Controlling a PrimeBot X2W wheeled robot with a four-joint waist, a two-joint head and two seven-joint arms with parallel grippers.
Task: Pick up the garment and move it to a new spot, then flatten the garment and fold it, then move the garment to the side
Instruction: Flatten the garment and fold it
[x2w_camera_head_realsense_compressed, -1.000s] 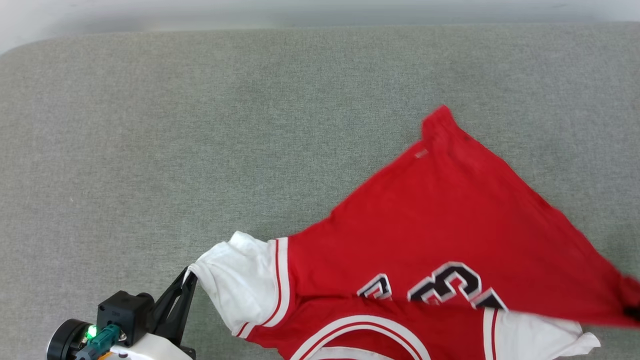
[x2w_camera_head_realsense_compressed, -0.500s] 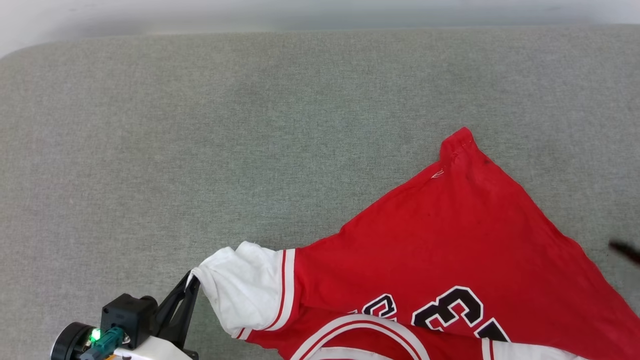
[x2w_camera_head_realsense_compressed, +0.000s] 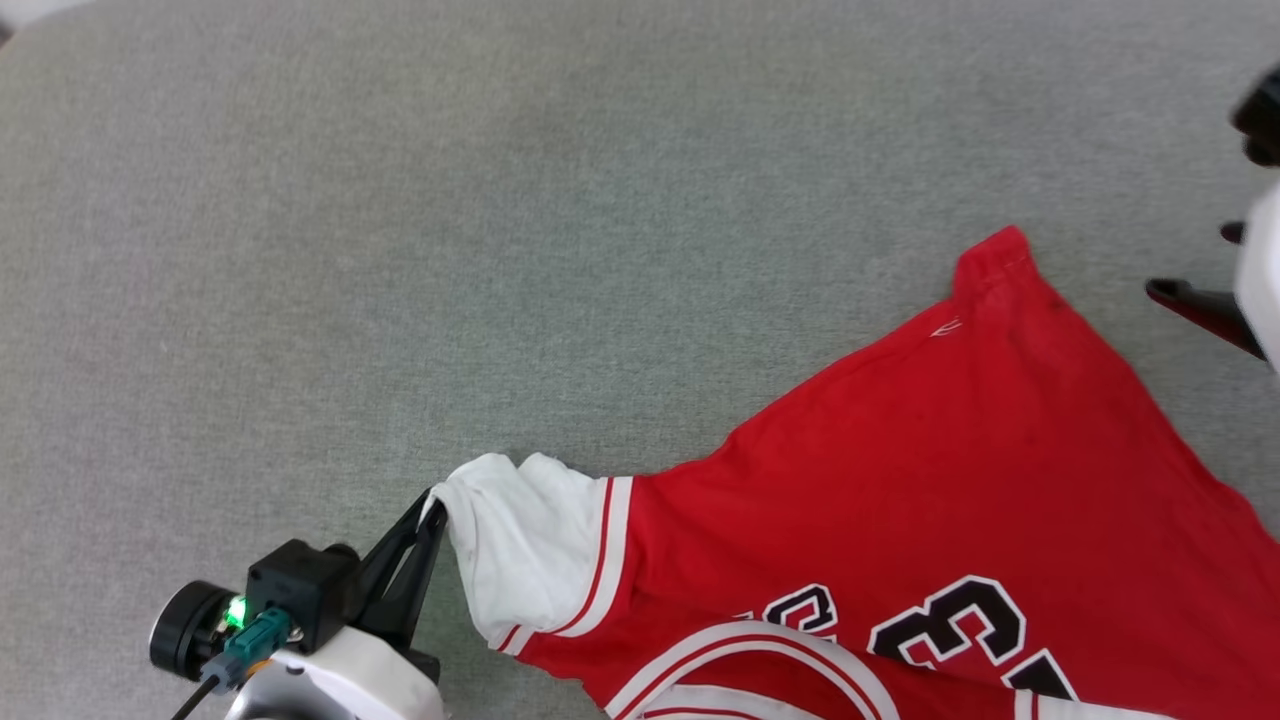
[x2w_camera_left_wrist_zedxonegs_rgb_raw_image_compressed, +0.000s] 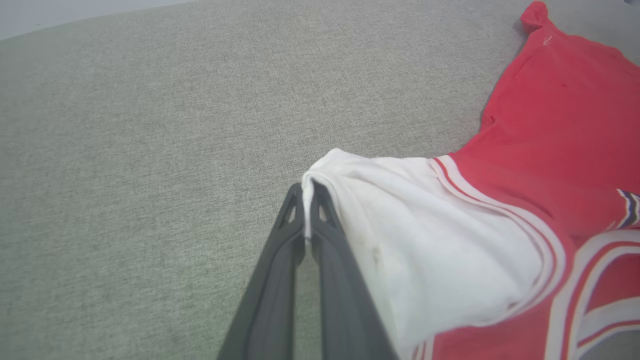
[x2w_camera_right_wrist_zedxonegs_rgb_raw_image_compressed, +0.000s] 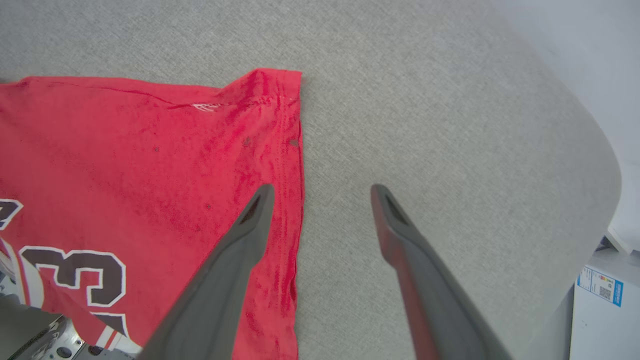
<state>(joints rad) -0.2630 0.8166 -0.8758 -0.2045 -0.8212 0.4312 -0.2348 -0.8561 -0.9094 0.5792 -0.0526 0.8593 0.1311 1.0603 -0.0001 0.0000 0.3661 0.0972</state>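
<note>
The garment, a red jersey with white sleeves and a black number print, lies spread on the grey surface at the lower right of the head view. My left gripper is shut on the edge of its white sleeve; the left wrist view shows the fingertips pinching that cloth. My right gripper stands open at the right edge, apart from the garment's far corner. Seen from the right wrist, the right gripper hovers over the red hem, one finger above cloth, the other above bare surface, holding nothing.
A grey fabric-covered surface carries everything, with much bare room to the left and far side. Its rounded edge curves down at the right of the right wrist view. A white box with a label stands beyond that edge.
My right gripper has opened and let go of the garment's right side, which has dropped flat, and has drawn away toward the far side. The head camera has shifted. The left gripper keeps its hold.
</note>
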